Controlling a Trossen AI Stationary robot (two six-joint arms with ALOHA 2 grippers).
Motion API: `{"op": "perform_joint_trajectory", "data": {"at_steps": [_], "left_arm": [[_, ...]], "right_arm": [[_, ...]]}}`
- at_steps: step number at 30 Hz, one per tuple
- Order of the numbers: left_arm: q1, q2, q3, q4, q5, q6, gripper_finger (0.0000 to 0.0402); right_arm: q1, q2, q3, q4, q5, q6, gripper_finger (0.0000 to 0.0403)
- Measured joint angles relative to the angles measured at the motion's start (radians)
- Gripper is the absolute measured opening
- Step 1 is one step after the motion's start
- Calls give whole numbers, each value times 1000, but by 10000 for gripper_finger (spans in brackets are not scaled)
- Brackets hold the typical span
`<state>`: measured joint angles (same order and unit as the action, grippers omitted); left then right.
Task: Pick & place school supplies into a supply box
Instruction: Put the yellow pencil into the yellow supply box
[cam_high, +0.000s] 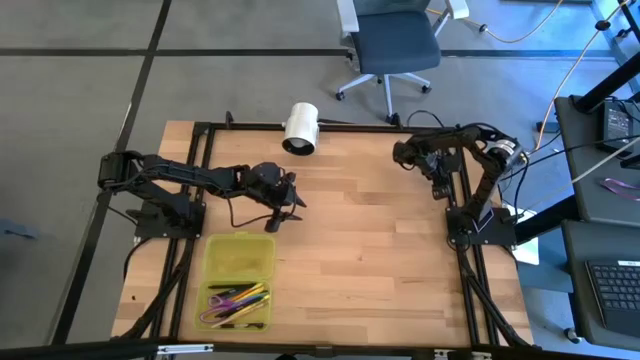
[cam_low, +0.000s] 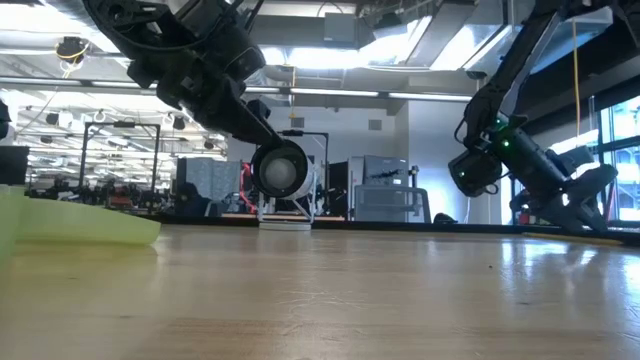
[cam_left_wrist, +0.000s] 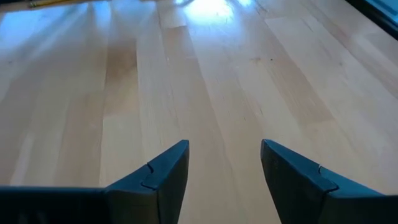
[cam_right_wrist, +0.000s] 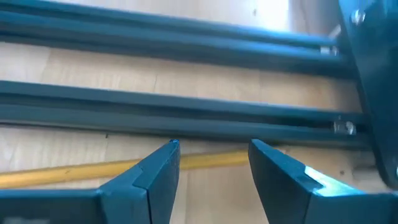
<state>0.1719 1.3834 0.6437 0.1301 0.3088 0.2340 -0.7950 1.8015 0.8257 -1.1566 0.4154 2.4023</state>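
My left gripper (cam_high: 291, 208) hangs with fingers (cam_left_wrist: 163, 177) apart and nothing between them, over bare tabletop (cam_high: 380, 250) just beyond the supply box's far edge; my right gripper (cam_high: 440, 187) waits parted and empty by the right-hand frame rails (cam_right_wrist: 174, 112), above a yellow pencil (cam_right_wrist: 68, 171); the supply box (cam_high: 238, 280) lies open near the front-left corner, its near half holding pens and pencils (cam_high: 236, 299); a white cylinder (cam_high: 300, 127) rests at the far edge

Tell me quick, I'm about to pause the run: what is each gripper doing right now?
Left gripper: open, empty, over bare table.
Right gripper: open, holding nothing, a yellow pencil beyond its fingertips.
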Motion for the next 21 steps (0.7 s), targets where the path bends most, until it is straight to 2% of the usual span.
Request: {"op": "perform_joint_trajectory", "data": {"at_steps": [14,21], "left_arm": [[0,0,0,-22,6,-3,193],[-1,0,0,-22,7,-4,189]], "right_arm": [[34,107,63,-106,57,81,195],[33,111,88,-104,-24,111,195]]}}
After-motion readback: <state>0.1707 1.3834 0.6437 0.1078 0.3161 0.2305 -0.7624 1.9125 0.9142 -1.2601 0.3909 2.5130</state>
